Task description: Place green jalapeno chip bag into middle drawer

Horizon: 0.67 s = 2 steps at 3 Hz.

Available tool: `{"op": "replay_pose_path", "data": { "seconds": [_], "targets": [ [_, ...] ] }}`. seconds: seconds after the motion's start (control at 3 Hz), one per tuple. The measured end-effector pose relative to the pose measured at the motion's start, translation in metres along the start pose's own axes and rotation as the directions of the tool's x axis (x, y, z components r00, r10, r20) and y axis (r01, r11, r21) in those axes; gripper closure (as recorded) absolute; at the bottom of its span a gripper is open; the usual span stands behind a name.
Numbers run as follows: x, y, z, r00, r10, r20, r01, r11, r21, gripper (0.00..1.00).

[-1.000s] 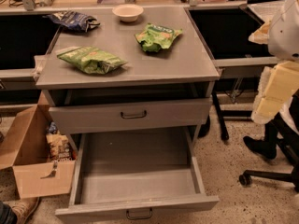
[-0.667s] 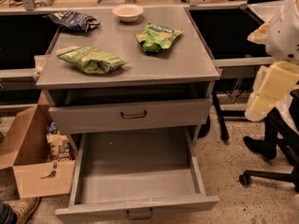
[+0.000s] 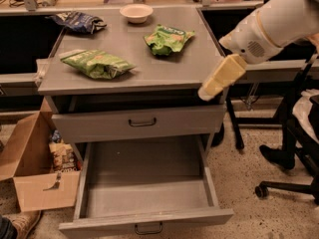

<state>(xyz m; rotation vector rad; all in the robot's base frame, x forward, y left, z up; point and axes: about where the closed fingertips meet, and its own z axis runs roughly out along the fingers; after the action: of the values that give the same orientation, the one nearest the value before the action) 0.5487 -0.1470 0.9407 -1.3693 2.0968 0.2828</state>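
The green jalapeno chip bag (image 3: pixel 97 63) lies flat on the cabinet top (image 3: pixel 134 49); the middle drawer (image 3: pixel 147 199) stands pulled out below; the gripper (image 3: pixel 209 89) hangs beside the top's right edge.

Cream jaws at right tabletop (image 3: pixel 134 59) edge; light-green bag (image 3: pixel 97 63); grey drawer (image 3: pixel 144 193).

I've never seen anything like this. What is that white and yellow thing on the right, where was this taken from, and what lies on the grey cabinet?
That is a robot's arm; its yellowish end is the gripper, hanging beside the right front corner of the cabinet top, with nothing seen in it. The one camera looks down from the front; its mount is unknown. On top lie the green jalapeno chip bag, a squarer green bag, a dark blue bag and a bowl. Below, the middle drawer is pulled open.
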Motion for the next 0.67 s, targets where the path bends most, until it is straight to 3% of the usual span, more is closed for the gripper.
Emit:
{"op": "replay_pose_path", "data": {
  "seconds": [0.33,0.67],
  "targets": [
    [-0.0057,-0.0042,0.0148,0.999,0.027,0.044,-0.026,0.9993,-0.025,0.0],
    [-0.0058,-0.0042,0.0147,0.999,0.027,0.044,-0.026,0.9994,-0.025,0.0]
  ]
}}
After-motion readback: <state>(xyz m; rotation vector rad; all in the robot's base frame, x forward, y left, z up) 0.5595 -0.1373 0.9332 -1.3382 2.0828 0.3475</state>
